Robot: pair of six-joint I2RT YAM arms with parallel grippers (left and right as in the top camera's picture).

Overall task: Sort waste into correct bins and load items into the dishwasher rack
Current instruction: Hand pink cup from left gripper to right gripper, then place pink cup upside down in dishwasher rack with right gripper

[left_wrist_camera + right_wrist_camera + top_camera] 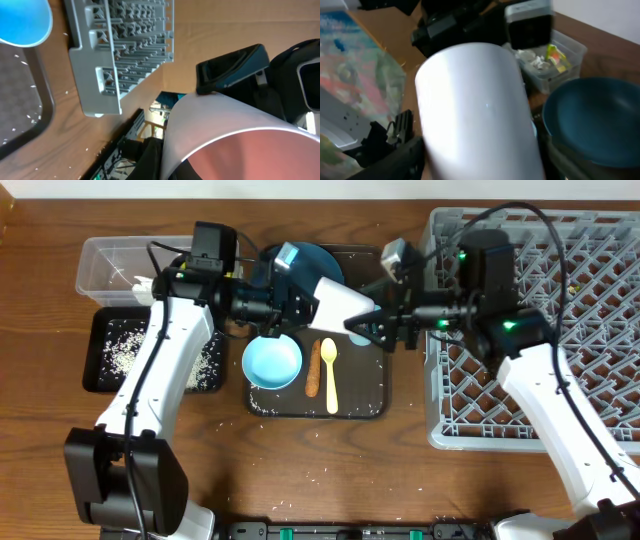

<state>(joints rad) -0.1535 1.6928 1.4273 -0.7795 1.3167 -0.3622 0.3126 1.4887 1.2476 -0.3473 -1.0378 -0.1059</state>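
1. At the right edge of the table, the dishwasher rack (600,280) is seen as a grey lattice crate. None of the task's items can be seen in it, though part of it is covered by the right arm.
2. The dark brown serving tray (365,395) is set at the centre, just beside the rack.
3. The shallow black tray (100,375) is placed left of the serving tray, with the clear tub (105,260) behind it.
4. The dark blue plate (320,260) is found at the far end of the serving tray, partly hidden by the left arm.
5. The light-blue bowl (272,362) is stood mouth-up on the serving tray's left side.
6. The small pink cup (340,305), white outside and pink within, is held in the air on its side above the serving tray, between the two grippers, its mouth turned toward the left arm.
7. The right gripper (372,325) is shown part open by the cup's base, not yet pinching it.
8. The left gripper (305,305) is met by the cup's rim; its fingers are pressed together.
9. The pale yellow spoon (329,375) is laid lengthwise right of the bowl.
10. The brown stick (313,370) is laid between bowl and spoon.
11. The crumpled napkin (532,62) and yellow-green wrapper (555,55) are contained in the clear tub.
12. The rice grains (120,350) are heaped in the black tray; stray grains are scattered on the serving tray and table.
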